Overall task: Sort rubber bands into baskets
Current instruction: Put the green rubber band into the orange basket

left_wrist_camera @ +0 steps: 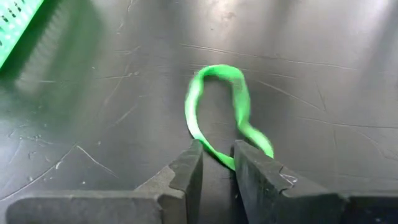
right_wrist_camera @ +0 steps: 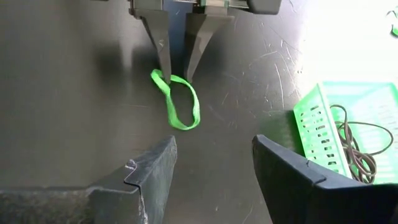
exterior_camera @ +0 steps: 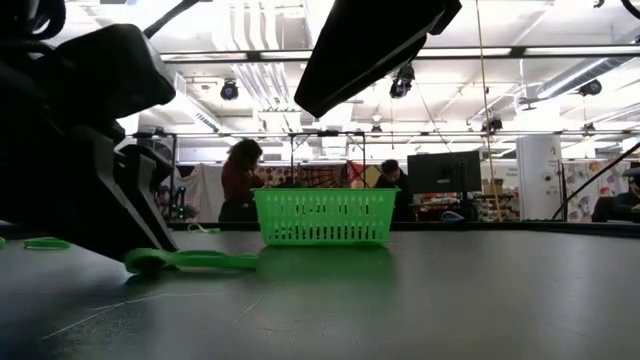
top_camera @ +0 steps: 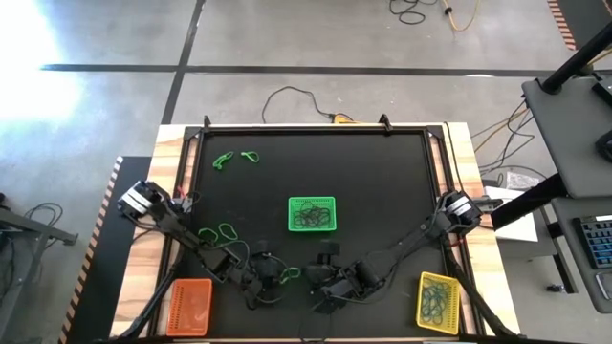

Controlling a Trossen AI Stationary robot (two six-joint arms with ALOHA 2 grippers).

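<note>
The left gripper [left_wrist_camera: 217, 163] stands low over the black counter [top_camera: 382, 191], at about seven o'clock from the green rectangular plastic mesh basket [top_camera: 312, 214], its fingers slightly parted astride one end of a thin green rubber band [left_wrist_camera: 217, 112] lying flat. The right gripper [right_wrist_camera: 214, 165] waits at the basket's five o'clock, fingers spread wide and holding nothing. The orange mesh basket [top_camera: 189, 306] and yellow mesh basket [top_camera: 438, 302] occupy the counter's seven and five o'clock corners.

Black-topped table [top_camera: 382, 182], wood-edged. Laid directly on it: green basket [top_camera: 312, 214] near the middle; orange basket [top_camera: 189, 306] and yellow basket [top_camera: 438, 302] at the near corners; loose green rubber bands [top_camera: 235, 159] toward the far left, others [top_camera: 218, 232] lower left.
</note>
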